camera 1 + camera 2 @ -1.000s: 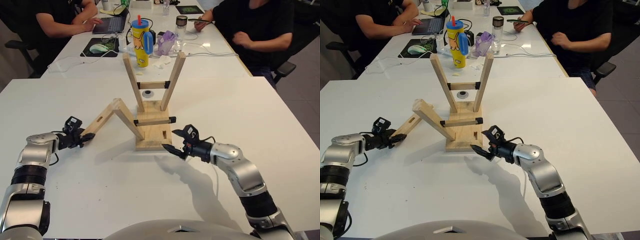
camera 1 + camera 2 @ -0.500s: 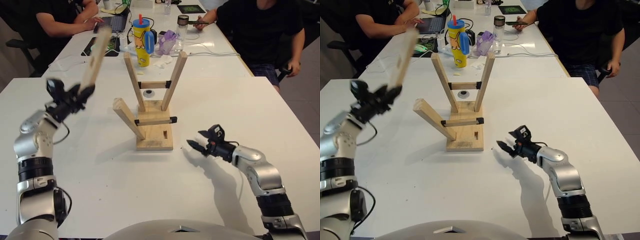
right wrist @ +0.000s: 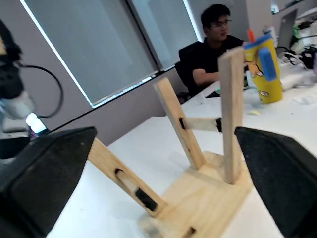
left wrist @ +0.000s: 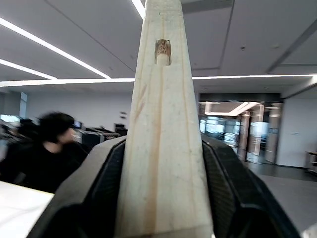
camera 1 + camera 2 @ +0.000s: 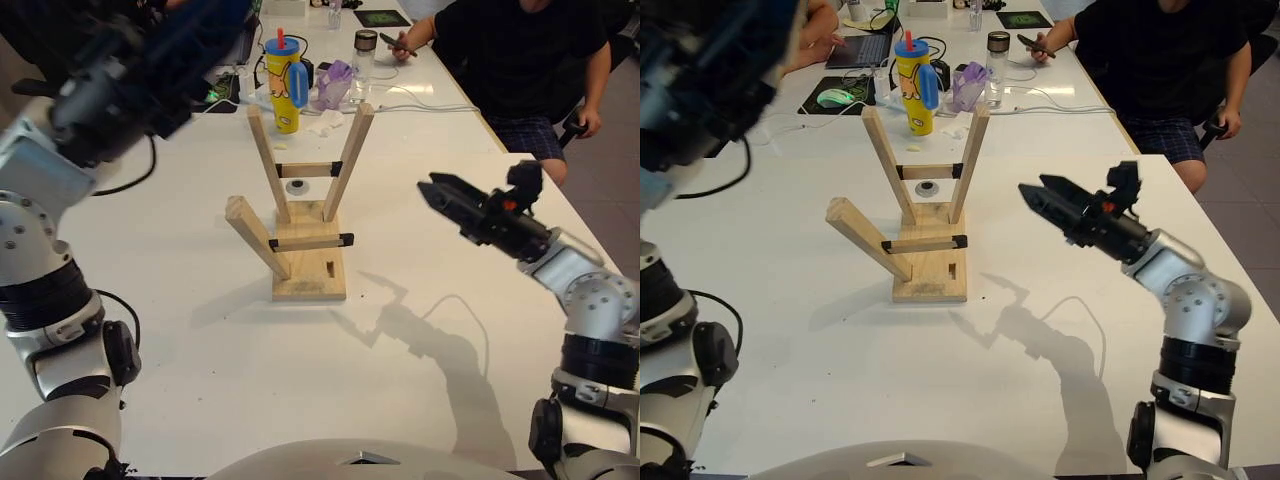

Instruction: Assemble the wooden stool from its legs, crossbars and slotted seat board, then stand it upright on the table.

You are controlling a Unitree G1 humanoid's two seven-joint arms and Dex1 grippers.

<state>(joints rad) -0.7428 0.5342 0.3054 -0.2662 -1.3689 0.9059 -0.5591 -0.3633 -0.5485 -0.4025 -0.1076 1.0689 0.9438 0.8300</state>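
White table (image 5: 450,340) in an open office: the left gripper (image 4: 165,163), raised high, clamps a loose wooden leg (image 4: 163,99) pointing at the ceiling. The right gripper (image 5: 440,195) hangs wide open over the table, right of the stool (image 5: 305,215), which rests mid-table on its seat board (image 5: 312,272), three legs up.

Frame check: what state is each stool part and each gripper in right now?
seat board: flat on the table, underside up, one slot empty.
two far legs: seated in the board, standing, splayed apart.
upper crossbar: fitted between the two far legs.
third leg: seated in the board, leaning towards the robot's left.
fourth leg: off the table, clamped.
left gripper: shut on the fourth leg.
right gripper: open, empty, above the table.
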